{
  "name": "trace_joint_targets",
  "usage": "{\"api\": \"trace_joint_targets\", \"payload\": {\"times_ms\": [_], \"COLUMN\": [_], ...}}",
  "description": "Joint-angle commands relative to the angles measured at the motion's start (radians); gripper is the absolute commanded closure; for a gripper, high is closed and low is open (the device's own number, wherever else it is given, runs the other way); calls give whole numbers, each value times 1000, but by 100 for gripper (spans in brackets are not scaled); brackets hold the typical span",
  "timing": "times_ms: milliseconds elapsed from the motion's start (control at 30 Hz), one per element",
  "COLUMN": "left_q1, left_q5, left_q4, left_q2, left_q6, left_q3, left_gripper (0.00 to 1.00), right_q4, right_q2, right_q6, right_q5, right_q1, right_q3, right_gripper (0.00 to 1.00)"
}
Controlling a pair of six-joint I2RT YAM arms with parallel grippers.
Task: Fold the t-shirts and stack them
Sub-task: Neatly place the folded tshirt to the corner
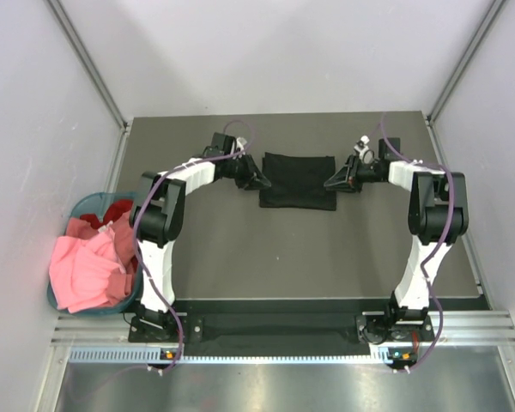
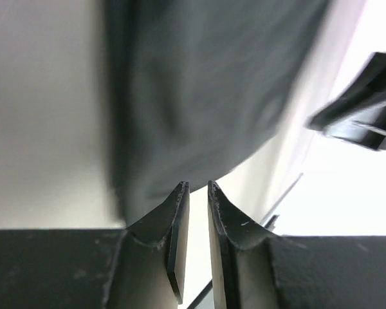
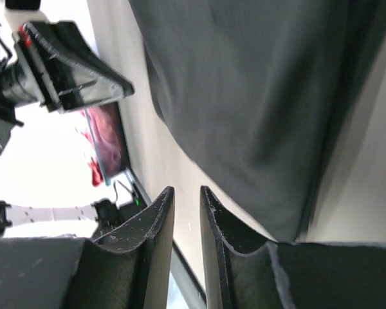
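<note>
the black t-shirt (image 1: pixel 297 178) lies folded into a flat rectangle on the far middle of the table (image 1: pixel 283 257). its sleeves and collar are tucked out of sight. in both wrist views it is a blurred dark sheet cut off by the top edge of the picture.

the left gripper (image 2: pixel 197 188) sits at the shirt's left edge and the right gripper (image 3: pixel 185 190) at its right edge. each has its fingers a narrow slit apart, and only pale table shows in the gap, no cloth. from above, the tips seem to meet the shirt's edges, but whether they touch is hard to tell.

well to the left, off the table's edge, stands the round teal basket (image 1: pixel 103 199). a crumpled pink shirt (image 1: pixel 86 270) fills it and spills over the near rim, hiding most of a red shirt (image 1: pixel 90 219) at the back. how many garments are in the heap cannot be told.
</note>
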Motion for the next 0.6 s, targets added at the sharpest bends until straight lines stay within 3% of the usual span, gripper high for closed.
{"api": "trace_joint_targets", "payload": {"times_ms": [0,233,567], "left_q1": [5,5,48], "left_q5": [25,25,-20], "left_q4": [162,389,537], "left_q2": [31,177,329], "left_q6": [-77,-236,-301], "left_q3": [87,169,225], "left_gripper": [77,77,77], "right_q4": [188,421,769], "right_q2": [38,192,396], "right_q6": [136,357,596], "right_q5": [16,12,36], "right_q1": [-6,-3,-27], "right_q3": [52,133,191], "right_gripper": [77,77,77]}}
